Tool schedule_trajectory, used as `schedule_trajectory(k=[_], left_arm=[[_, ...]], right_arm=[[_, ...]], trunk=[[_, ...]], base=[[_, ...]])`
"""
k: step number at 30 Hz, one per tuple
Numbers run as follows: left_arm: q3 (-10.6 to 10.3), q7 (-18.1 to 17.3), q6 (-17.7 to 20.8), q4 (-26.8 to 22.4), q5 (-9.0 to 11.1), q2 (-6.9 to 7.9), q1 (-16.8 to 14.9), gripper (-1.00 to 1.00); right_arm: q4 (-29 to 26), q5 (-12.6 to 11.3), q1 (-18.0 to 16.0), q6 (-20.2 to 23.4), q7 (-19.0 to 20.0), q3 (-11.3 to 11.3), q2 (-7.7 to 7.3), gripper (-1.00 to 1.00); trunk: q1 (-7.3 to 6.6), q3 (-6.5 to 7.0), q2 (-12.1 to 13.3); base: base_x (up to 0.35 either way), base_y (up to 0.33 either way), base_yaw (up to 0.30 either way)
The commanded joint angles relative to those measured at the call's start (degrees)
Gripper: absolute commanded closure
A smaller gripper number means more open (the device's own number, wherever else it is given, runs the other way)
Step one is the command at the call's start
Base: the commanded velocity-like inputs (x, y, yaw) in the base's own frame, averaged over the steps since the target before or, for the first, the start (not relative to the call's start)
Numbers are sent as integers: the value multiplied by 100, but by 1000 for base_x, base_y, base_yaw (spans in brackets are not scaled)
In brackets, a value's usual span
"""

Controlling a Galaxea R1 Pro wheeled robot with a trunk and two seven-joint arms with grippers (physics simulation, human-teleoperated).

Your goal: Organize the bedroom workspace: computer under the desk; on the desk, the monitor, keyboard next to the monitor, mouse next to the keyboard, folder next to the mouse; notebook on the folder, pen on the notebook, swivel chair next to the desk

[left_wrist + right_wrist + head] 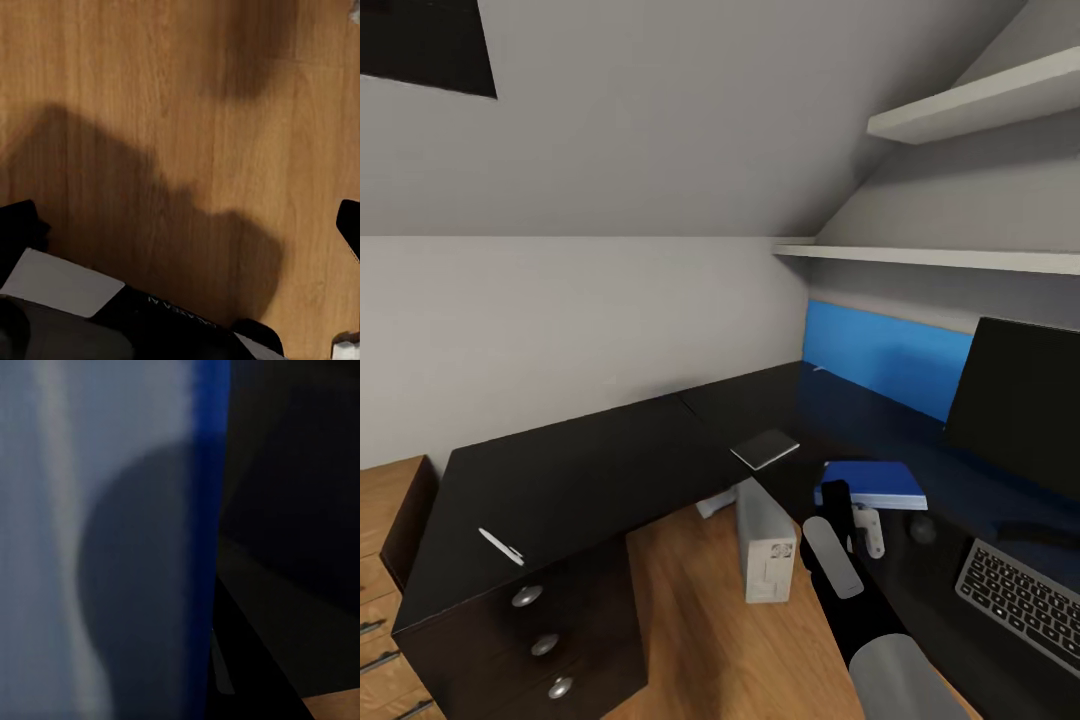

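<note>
One risk: the right gripper (870, 530), jaws' state I cannot tell, hovers just beside the folder (872, 484) and could shove it off the surface (590, 470) edge toward the computer (765, 545).

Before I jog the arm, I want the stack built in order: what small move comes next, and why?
Probably ease the right gripper off the folder and toward the notebook. The folder already lies on the desk, and the notebook lies apart from it.

head camera looks down over the desk (590, 470); left wrist faces the floor (150, 90) closely; right wrist, blurred, perhaps hugs the folder (206, 510), at nine o'clock.
</note>
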Motion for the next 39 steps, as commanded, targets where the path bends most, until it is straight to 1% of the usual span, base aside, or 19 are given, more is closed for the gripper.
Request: schedule_trajectory(k=[1,3,7,17,20,23,27,30,33,35,37,39], left_arm=[[64,50,-462,-379,80,119,414,-100],[100,47,-712,-406,94,161,585,-100],[105,55,-843,-273,87,166,672,-100],[87,61,-887,-213,71,149,702,-100],[82,70,-888,-210,70,143,702,-100],[78,79,-889,-113,70,133,703,-100],[78,79,-891,-49,76,131,703,-100],[83,71,-890,-26,93,131,699,-100],[86,77,-889,-19,79,109,680,-100],[86,78,-896,-18,82,101,677,-100],[85,78,-896,-18,81,99,677,-100],[80,78,-897,-18,78,97,677,-100]], right_arm=[[-5,-18,-3,-21,-13,7,0,100],[-5,-19,-3,-21,-12,5,0,100],[7,-39,-5,-22,-16,6,0,100],[21,-35,-12,-84,-20,7,0,100],[21,-39,-16,-98,-41,7,0,100],[21,-51,-20,-107,-209,3,0,100],[26,-59,-21,-108,-236,0,0,100],[35,-70,-21,-108,-251,-3,0,100],[38,-81,-158,-113,-249,-18,0,100],[33,-21,-379,-188,-226,38,0,100],[39,-16,-445,-235,-212,107,0,100],[41,-51,-513,-305,-198,280,0,100]], trunk=[[0,-5,-3],[0,-5,-3],[0,-5,-3],[0,-5,-3],[0,-5,-3],[0,-8,-3],[0,-18,-3],[0,-21,-3],[0,-22,-3],[0,-22,-3],[0,-22,-3],[0,-22,-3]], base=[[0,0,-5],[14,0,-8],[157,0,-3],[307,28,-3],[232,61,-125],[70,18,-244],[16,4,-260],[3,1,-84],[1,0,-20],[0,0,-2],[0,0,-1],[0,0,0]])
